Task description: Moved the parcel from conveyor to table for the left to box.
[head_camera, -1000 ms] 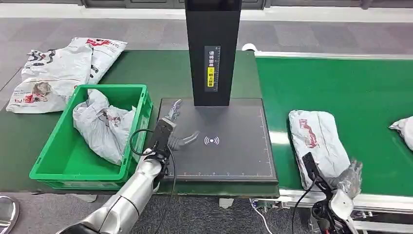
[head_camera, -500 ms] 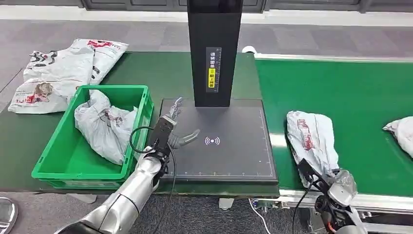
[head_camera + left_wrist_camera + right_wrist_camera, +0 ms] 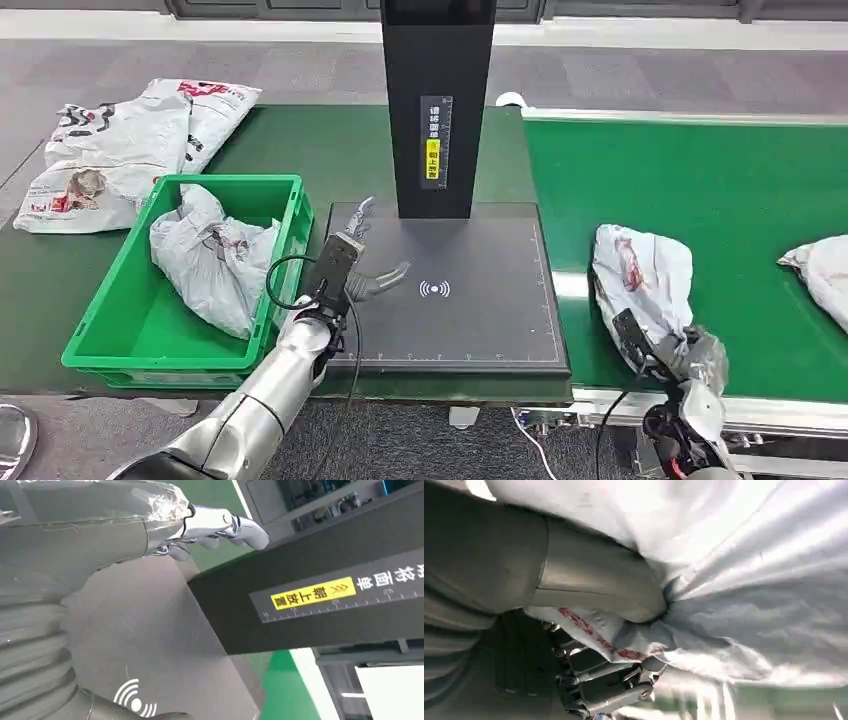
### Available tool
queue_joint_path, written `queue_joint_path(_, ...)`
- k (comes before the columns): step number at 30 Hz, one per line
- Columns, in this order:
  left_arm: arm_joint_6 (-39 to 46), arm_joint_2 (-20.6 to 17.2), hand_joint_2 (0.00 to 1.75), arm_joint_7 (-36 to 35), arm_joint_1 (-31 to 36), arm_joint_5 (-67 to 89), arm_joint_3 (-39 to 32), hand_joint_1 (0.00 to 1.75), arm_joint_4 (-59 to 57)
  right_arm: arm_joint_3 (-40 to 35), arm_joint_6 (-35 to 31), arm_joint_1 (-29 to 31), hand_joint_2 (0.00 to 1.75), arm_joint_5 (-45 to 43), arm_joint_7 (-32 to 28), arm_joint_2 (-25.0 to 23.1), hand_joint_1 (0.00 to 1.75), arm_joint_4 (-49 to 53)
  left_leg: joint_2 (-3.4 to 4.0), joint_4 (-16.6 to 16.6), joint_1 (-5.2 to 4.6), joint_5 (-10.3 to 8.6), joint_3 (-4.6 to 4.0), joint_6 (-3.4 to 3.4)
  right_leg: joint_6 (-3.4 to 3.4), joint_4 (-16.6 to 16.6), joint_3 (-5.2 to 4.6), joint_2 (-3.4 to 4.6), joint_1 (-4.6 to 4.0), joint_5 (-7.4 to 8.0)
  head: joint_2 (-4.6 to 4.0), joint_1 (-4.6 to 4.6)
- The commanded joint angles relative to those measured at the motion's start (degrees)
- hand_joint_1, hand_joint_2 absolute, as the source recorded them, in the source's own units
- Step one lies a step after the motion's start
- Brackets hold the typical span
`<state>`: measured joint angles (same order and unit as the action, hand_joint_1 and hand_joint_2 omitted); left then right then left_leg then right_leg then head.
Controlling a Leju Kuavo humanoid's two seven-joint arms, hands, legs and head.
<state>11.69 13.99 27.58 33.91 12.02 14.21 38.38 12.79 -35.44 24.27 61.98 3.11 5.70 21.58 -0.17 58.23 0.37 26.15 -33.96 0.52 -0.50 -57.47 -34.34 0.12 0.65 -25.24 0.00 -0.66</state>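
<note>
The right hand has its fingers clamped on the parcel's near end. The scanner pad lies left; the left hand waits there, fingers apart.

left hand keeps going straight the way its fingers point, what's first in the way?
Probably the black post. The left hand is open above the scan pad, fingers aimed up-pad toward the post's base; depth is unclear, so it could pass just beside.
</note>
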Motion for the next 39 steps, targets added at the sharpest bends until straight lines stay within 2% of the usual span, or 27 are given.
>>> queue_joint_path(1,2.42,-1.48,1.75,0.32,-1.5,1.23,-2.69,0.0,1.0,-0.53,-4.56,-13.5,1.75,-11.78,-15.49,-12.3,1.75,49.33,0.35,-0.16,-0.03,0.03,0.1,0.05,0.09,0.06,-0.06,0.3,0.02,0.03,0.0,0.0)
queue_joint_path(6,2.49,-1.26,1.75,0.36,-1.7,1.7,-3.08,0.0,1.08,-2.55,-4.56,-15.03,1.75,-11.27,-14.37,-12.86,1.75,51.95,-0.04,-0.12,0.01,0.06,0.02,0.05,0.14,-0.02,-0.05,-0.07,-0.01,-0.14,0.02,-0.02)
queue_joint_path(9,2.42,-1.21,1.75,0.33,-1.63,1.85,-3.24,0.0,1.06,-1.65,-4.56,-14.56,1.75,-11.98,-15.75,-12.72,1.75,50.78,-0.12,-0.09,-0.01,0.02,-0.08,0.02,0.11,-0.03,-0.12,-0.16,0.0,-0.17,0.0,-0.02)
queue_joint_path(10,2.59,-1.16,1.75,0.34,-1.64,2.14,-3.34,0.0,1.06,-2.31,-4.56,-14.51,1.75,-12.31,-18.01,-12.83,1.75,50.69,-0.07,-0.14,0.0,0.03,0.0,0.01,0.11,0.04,-0.03,-0.12,-0.01,-0.15,0.0,-0.02)
queue_joint_path(11,2.97,-1.12,1.75,0.48,-1.71,2.54,-3.49,0.0,1.2,-3.43,-4.56,-14.83,1.75,-11.55,-19.16,-13.56,1.75,51.52,-0.1,-0.09,-0.01,0.02,-0.1,0.01,0.09,-0.01,-0.12,-0.14,0.01,-0.16,0.0,-0.02)
queue_joint_path(14,3.63,-1.16,1.75,0.7,-1.68,4.05,-3.48,0.0,2.18,-10.39,-4.3,-16.9,1.75,-6.76,-16.25,-14.62,1.75,55.04,0.0,-0.1,-0.02,0.03,-0.07,0.02,0.1,0.01,-0.1,-0.06,0.02,-0.14,0.0,-0.02)
queue_joint_path(18,2.63,-0.99,1.75,-0.19,-0.36,4.79,-3.28,0.0,2.02,-20.09,0.98,-17.74,1.75,-0.72,-8.77,-14.78,1.75,53.87,0.07,-0.09,0.02,0.05,-0.09,0.06,0.11,-0.01,-0.16,0.01,-0.01,-0.12,0.0,-0.02)
queue_joint_path(19,2.33,-1.01,1.75,-0.25,-0.09,4.84,-3.06,0.0,1.91,-21.74,5.18,-17.71,1.75,-0.89,-6.95,-14.86,1.75,52.45,0.12,-0.17,0.01,0.06,0.02,0.08,0.15,0.04,-0.08,0.06,-0.01,-0.12,0.0,-0.02)
queue_joint_path(23,1.2,-1.5,1.75,-0.67,0.81,4.7,-2.21,0.0,1.98,-25.72,18.14,-19.07,1.75,-1.12,-1.82,-13.81,1.75,48.96,0.01,-0.18,0.05,0.02,0.05,0.05,0.15,0.06,-0.04,-0.05,-0.06,-0.14,0.0,-0.02)
queue_joint_path(27,0.32,-1.6,1.75,-1.36,1.47,3.92,-2.27,0.0,2.12,-28.02,25.69,-20.44,1.75,0.64,1.12,-11.8,1.75,45.32,-0.1,-0.17,0.11,0.02,0.05,0.03,0.12,0.1,0.02,-0.16,-0.1,-0.15,0.0,-0.02)
queue_joint_path(34,1.82,-1.02,1.75,0.08,0.03,2.63,-3.08,0.0,3.77,-33.16,30.45,-23.29,1.75,3.92,3.47,-8.97,1.75,41.13,-0.13,-0.23,0.05,0.02,0.11,0.01,0.11,0.15,0.09,-0.19,-0.05,-0.18,0.0,-0.02)
queue_joint_path(35,2.54,-0.95,1.75,0.53,-0.51,2.13,-3.66,0.0,4.61,-33.86,30.61,-23.08,1.75,3.93,3.54,-8.74,1.4,40.92,-0.13,-0.17,0.07,0.04,0.05,0.02,0.11,0.13,0.05,-0.18,-0.07,-0.18,0.0,-0.02)
queue_joint_path(37,2.61,-1.18,1.75,0.59,-1.03,2.01,-3.75,0.0,5.14,-33.78,30.2,-22.66,1.75,3.68,3.62,-8.82,1.4,41.49,-0.08,-0.18,0.07,0.05,0.03,0.03,0.11,0.13,0.03,-0.13,-0.06,-0.16,0.0,-0.02)
queue_joint_path(38,2.73,-1.28,1.75,0.56,-1.54,1.94,-3.82,0.0,5.87,-33.35,29.56,-22.72,1.75,3.18,3.67,-8.98,0.0,42.38,-0.03,-0.22,0.04,0.05,0.09,0.04,0.12,0.14,0.04,-0.09,-0.04,-0.16,0.02,-0.02)
queue_joint_path(39,3.05,-1.44,1.75,0.65,-2.27,2.19,-3.72,0.0,6.78,-32.69,27.76,-22.64,1.75,2.88,3.58,-9.21,0.0,43.78,-0.1,-0.14,0.06,0.05,-0.02,0.05,0.11,0.07,-0.04,-0.15,-0.05,-0.17,0.0,-0.02)
